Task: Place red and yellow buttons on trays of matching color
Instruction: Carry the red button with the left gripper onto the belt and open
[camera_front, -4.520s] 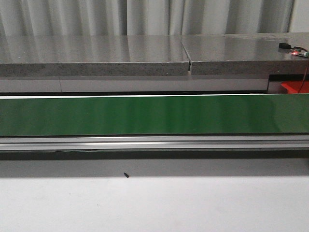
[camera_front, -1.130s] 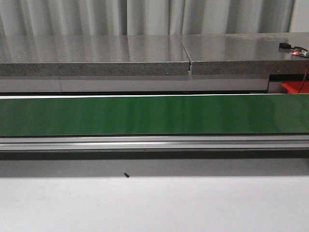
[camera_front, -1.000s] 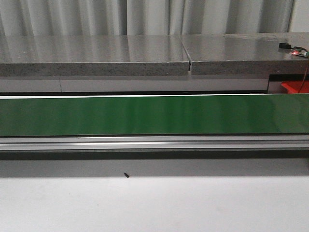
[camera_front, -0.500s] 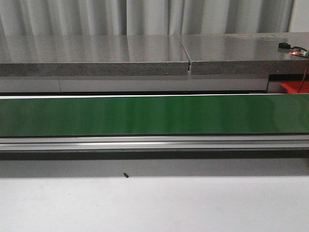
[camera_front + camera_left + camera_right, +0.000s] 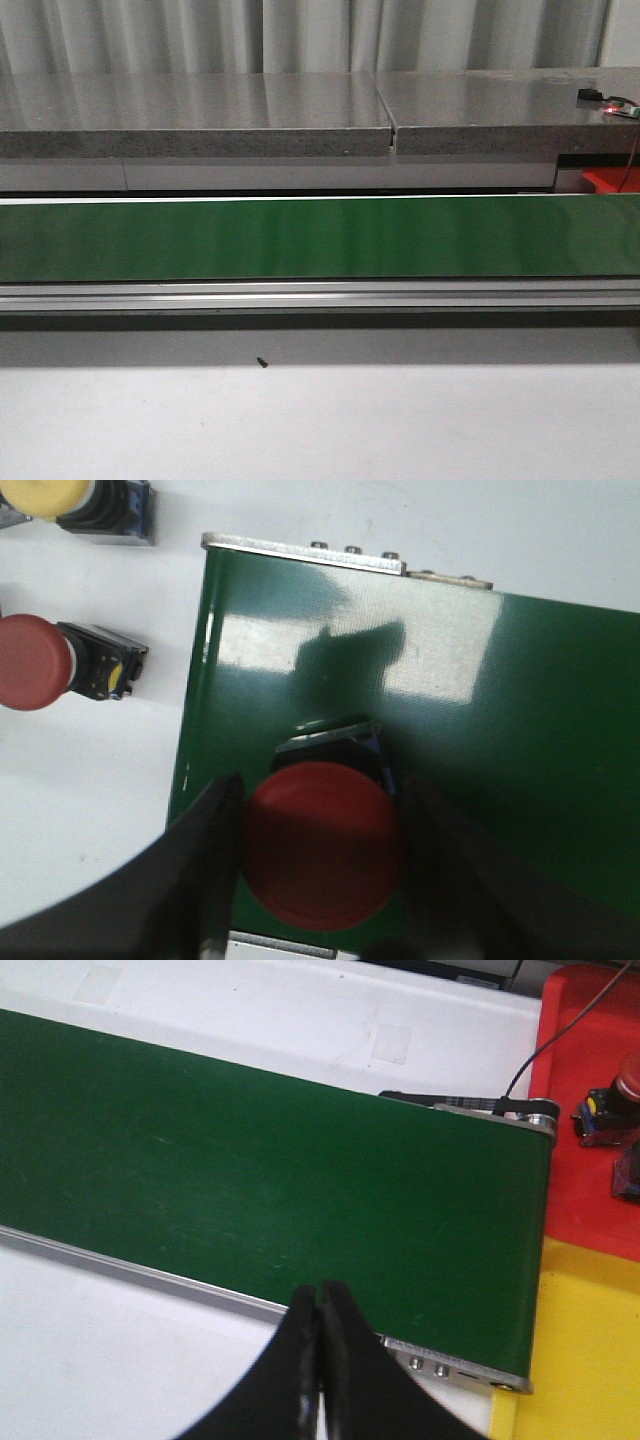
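Note:
In the left wrist view my left gripper (image 5: 321, 782) is shut on a red button (image 5: 322, 852), one finger against each side of its round cap. The button's black base (image 5: 330, 742) sits over the near end of the green belt (image 5: 500, 700). A second red button (image 5: 35, 662) and a yellow button (image 5: 45, 495) lie on the white table beside the belt. My right gripper (image 5: 320, 1305) is shut and empty above the belt's edge rail. The red tray (image 5: 590, 1200) and yellow tray (image 5: 590, 1360) lie past the belt's end, and a red-capped button (image 5: 610, 1100) stands on the red tray.
The front view shows the long green conveyor belt (image 5: 320, 238) with its aluminium rail (image 5: 320, 295), a grey stone ledge (image 5: 200, 110) behind and a corner of the red tray (image 5: 612, 180) at far right. Neither arm appears there. A cable (image 5: 560, 1035) runs over the red tray.

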You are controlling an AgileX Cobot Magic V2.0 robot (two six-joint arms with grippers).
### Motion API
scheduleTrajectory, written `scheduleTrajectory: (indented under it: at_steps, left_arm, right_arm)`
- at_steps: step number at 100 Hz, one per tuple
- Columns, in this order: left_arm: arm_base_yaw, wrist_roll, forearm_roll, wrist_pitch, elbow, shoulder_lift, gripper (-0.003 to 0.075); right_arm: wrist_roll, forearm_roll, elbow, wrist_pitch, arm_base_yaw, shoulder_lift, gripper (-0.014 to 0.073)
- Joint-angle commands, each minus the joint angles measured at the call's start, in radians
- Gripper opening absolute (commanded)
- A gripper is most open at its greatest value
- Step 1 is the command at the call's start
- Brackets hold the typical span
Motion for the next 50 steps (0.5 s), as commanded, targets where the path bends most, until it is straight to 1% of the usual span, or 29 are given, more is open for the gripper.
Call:
scheduleTrajectory:
  at_steps: [1, 8, 15, 18, 25, 33, 36, 38, 44, 50]
  left_arm:
    - [-0.008, -0.002, 0.010, -0.010, -0.035, -0.027, 0.0064]
    - [-0.008, -0.002, 0.010, -0.010, -0.035, -0.027, 0.0071]
    - [-0.008, 0.000, 0.010, -0.008, -0.035, -0.027, 0.0113]
    - [-0.008, 0.000, 0.010, -0.002, -0.037, -0.027, 0.0142]
    - [-0.008, 0.016, 0.006, 0.008, -0.037, -0.027, 0.0239]
    - [-0.011, 0.026, -0.004, 0.024, -0.037, -0.033, 0.0393]
    - [-0.012, 0.031, -0.007, 0.027, -0.037, -0.033, 0.0424]
    - [-0.015, 0.034, -0.007, 0.032, -0.037, -0.035, 0.0460]
    - [-0.018, 0.034, -0.007, 0.041, -0.041, -0.039, 0.0507]
    - [-0.022, 0.034, -0.008, 0.048, -0.050, -0.046, 0.0521]
  right_arm:
    - [-0.005, 0.014, -0.028, -0.047, 0.001, -0.014, -0.0069]
    - [-0.005, 0.014, -0.028, -0.047, 0.001, -0.014, -0.0069]
    - [-0.005, 0.014, -0.028, -0.047, 0.001, -0.014, -0.0069]
    - [-0.005, 0.014, -0.028, -0.047, 0.001, -0.014, -0.0069]
    - [-0.005, 0.014, -0.028, -0.047, 0.001, -0.014, -0.0069]
    - [-0.005, 0.014, -0.028, -0.047, 0.001, -0.014, -0.0069]
    - [-0.005, 0.014, -0.028, -0.047, 0.001, -0.014, -0.0069]
    - [-0.005, 0.014, -0.028, -0.047, 0.001, -0.014, -0.0069]
    - [-0.005, 0.014, -0.028, -0.047, 0.001, -0.014, -0.0069]
    - [-0.005, 0.014, -0.028, -0.047, 0.001, -0.014, -0.0069]
